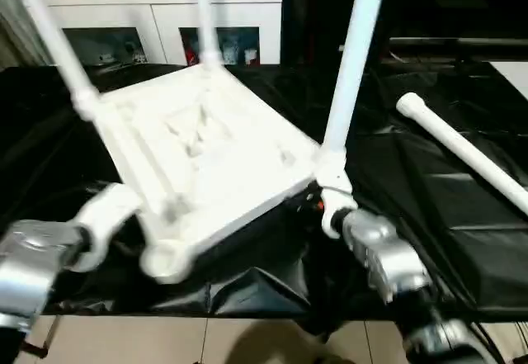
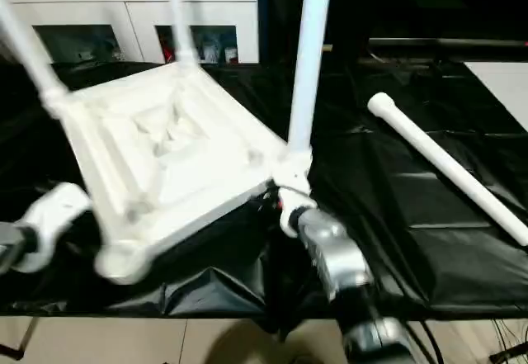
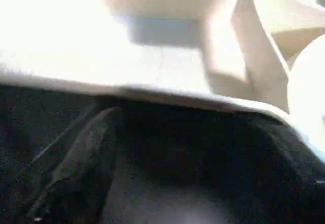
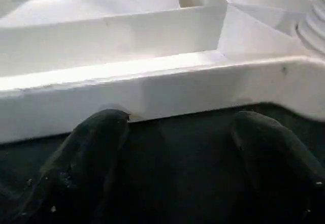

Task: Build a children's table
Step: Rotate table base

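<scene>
The children's table lies upside down on the black cloth, its white ribbed tabletop [image 1: 206, 149] tilted. Three white legs stand up from corner sockets: left [image 1: 58, 42], back [image 1: 206, 26] and right [image 1: 351, 59]. The near-left socket [image 1: 165, 261] is empty. A loose leg [image 1: 462, 153] lies on the cloth at the right. My left gripper [image 3: 183, 122] sits at the tabletop's left edge, one dark finger [image 3: 76, 158] spread wide, open. My right gripper [image 4: 177, 127] is at the rim below the right leg's corner, both fingers apart, holding nothing.
A white cabinet [image 1: 165, 9] with glass doors stands behind the work table. The black cloth [image 1: 412, 215] hangs in folds over the table's front edge, with tiled floor [image 1: 247, 339] below it. My silver forearms [image 1: 388, 261] reach in from both front corners.
</scene>
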Robot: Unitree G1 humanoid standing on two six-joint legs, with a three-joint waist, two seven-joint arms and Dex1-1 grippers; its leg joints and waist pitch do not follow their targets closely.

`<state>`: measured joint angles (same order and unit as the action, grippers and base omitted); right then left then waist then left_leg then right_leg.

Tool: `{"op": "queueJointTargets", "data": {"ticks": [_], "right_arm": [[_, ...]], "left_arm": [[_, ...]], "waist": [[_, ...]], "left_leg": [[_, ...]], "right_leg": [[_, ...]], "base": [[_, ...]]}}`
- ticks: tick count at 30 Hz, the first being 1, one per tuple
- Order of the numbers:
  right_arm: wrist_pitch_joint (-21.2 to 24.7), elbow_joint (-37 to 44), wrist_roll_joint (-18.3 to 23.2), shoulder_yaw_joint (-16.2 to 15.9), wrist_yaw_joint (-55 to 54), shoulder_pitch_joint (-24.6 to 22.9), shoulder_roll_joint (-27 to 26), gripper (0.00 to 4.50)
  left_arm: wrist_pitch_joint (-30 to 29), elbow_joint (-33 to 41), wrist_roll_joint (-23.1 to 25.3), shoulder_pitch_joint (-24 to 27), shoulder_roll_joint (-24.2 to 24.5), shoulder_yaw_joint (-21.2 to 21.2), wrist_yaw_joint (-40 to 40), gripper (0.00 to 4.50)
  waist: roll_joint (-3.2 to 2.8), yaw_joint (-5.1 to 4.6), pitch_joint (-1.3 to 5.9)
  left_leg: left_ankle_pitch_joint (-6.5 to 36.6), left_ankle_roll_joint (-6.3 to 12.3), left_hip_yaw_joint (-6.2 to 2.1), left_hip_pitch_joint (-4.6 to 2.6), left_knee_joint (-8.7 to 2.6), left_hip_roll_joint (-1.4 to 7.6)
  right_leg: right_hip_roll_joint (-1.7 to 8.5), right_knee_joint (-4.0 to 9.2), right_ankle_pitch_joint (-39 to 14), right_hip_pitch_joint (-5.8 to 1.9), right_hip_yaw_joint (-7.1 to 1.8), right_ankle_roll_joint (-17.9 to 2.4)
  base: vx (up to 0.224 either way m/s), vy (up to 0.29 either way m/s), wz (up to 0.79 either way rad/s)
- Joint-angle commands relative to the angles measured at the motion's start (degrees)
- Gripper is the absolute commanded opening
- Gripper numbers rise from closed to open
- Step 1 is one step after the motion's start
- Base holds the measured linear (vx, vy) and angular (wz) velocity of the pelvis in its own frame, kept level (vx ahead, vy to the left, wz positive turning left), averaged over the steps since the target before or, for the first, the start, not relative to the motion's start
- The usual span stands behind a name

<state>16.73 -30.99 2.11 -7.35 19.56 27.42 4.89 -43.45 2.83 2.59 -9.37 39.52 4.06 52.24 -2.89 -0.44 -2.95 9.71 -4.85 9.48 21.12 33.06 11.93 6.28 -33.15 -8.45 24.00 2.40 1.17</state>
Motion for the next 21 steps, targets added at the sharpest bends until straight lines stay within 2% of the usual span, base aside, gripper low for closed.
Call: {"op": "queueJointTargets", "data": {"ticks": [1, 3, 5, 9, 10, 11, 16, 17, 18, 19, 20, 21], "right_arm": [[-2.6, -1.39, 0.63, -0.88, 1.33, 2.25, -1.43, 3.89], [-4.41, -3.26, 0.57, -0.83, 1.47, 3.46, -1.6, 3.89], [-5.4, -3.67, 1.14, -0.43, 1.98, 4.17, -1.85, 3.89], [-6.67, -2.97, 1.97, 0.85, 2.96, 4.36, -1.79, 3.89], [-6.49, -2.22, 2.07, 1.1, 2.82, 4.08, -1.64, 3.89], [-6.09, -0.74, 2.05, 1.54, 2.47, 3.44, -1.15, 3.89], [-2.57, 7.27, 0.64, 2.93, -0.61, 0.23, 2.06, 3.89], [-0.1, 11.34, 0.26, 4.27, -2.23, -1.31, 3.56, 3.89], [0.62, 12.53, 0.32, 4.72, -2.5, -1.78, 3.95, 3.89], [1.89, 14.37, 0.75, 5.45, -2.54, -2.49, 4.43, 3.89], [3.01, 15.79, 1.24, 6.2, -2.3, -3.05, 4.72, 3.89], [4.23, 16.89, 1.64, 6.71, -2.14, -3.45, 4.9, 3.89]], "left_arm": [[0.84, -1.23, -0.14, -0.55, -0.78, 1.67, 0.62, 4.24], [1.31, -2.29, -0.13, -1.03, -1.71, 2.29, 0.09, 4.46], [2.09, -3.27, -0.33, -2.02, -3.3, 2.48, -1.21, 4.49], [3.68, -5.75, -1.28, -4.95, -8.21, 2.71, -5.62, 4.49], [3.9, -6.2, -1.44, -5.43, -9.21, 2.61, -6.3, 4.49], [4.91, -7.26, -1.08, -6.27, -10.59, 2.87, -7.44, 4.49], [9.17, -11.39, 0.18, -9.11, -14.33, 4.3, -10.19, 4.49], [12.07, -14.03, 0.8, -10.81, -15.99, 4.63, -11.87, 4.49], [13.27, -14.88, 1.05, -11.35, -16.46, 4.69, -12.51, 4.49], [15.15, -16.02, 0.94, -12.14, -17.45, 4.44, -13.35, 4.49], [16.99, -17.1, 0.63, -12.87, -18.56, 4.11, -14.08, 4.49], [18.17, -17.62, 0.1, -13.32, -19.52, 3.76, -14.36, 4.49]], "waist": [[-0.21, 0.17, 3.29], [-0.18, -0.16, 3.48], [0.01, -0.28, 3.43], [0.35, -0.02, 3.56], [0.18, 0.15, 3.59], [0.42, 0.23, 3.57], [0.5, 1.44, 3.96], [0.34, 1.55, 3.88], [0.09, 2.19, 4.06], [0.04, 2.41, 4.19], [0.26, 2.61, 4.22], [0.07, 2.6, 4.23]], "left_leg": [[26.23, -1.18, 0.16, -0.48, -4.57, -0.52], [24.8, -0.93, 0.1, -0.23, -4.53, -0.55], [25.26, -0.59, 0.32, -0.62, -4.37, -0.51], [23.63, -0.04, 0.5, -0.5, -4.29, -0.44], [23.52, -0.03, 0.51, -0.62, -4.25, -0.45], [22.83, 0.08, 0.59, -0.4, -4.27, -0.48], [19.41, 0.24, 0.87, -0.71, -3.98, -0.38], [18.49, 0.17, 0.96, -0.53, -4.05, -0.48], [17.48, 0.21, 1.1, -0.91, -3.79, -0.56], [17.18, 0.09, 1.17, -1.08, -3.67, -0.49], [16.58, 0.25, 1.23, -0.87, -3.67, -0.53], [15.78, 0.31, 1.12, -0.43, -3.75, -0.6]], "right_leg": [[0.26, 4.2, -25.08, -1.96, -0.38, -9.24], [0.3, 3.87, -23.9, -2.29, -0.34, -9.77], [0.08, 4.04, -23.78, -1.89, -0.4, -10.09], [0.05, 3.84, -22.16, -2.11, -0.49, -10.59], [0.05, 3.86, -22.39, -2.06, -0.49, -10.47], [-0.05, 3.93, -21.86, -2.19, -0.51, -10.33], [-0.2, 3.6, -18.05, -2.13, -0.78, -10.07], [-0.35, 3.62, -17.16, -2.3, -0.82, -10.08], [-0.54, 3.74, -15.89, -2.17, -0.91, -9.67], [-0.49, 3.52, -14.81, -2.06, -0.99, -9.87], [-0.49, 3.42, -13.76, -2.28, -1.03, -10.07], [-0.38, 3.31, -13.21, -2.65, -0.95, -10.06]], "base": [[0.0, 0.0, 0.0], [0.0, 0.0, 0.0], [0.0, 0.0, 0.0], [0.0, 0.0, 0.0], [0.0, 0.0, 0.0], [0.0, 0.0, 0.0], [0.0, 0.0, 0.0], [0.0, 0.0, 0.0], [0.0, 0.0, 0.0], [0.0, 0.0, 0.0], [0.0, 0.0, 0.0], [0.0, 0.0, 0.0]]}}
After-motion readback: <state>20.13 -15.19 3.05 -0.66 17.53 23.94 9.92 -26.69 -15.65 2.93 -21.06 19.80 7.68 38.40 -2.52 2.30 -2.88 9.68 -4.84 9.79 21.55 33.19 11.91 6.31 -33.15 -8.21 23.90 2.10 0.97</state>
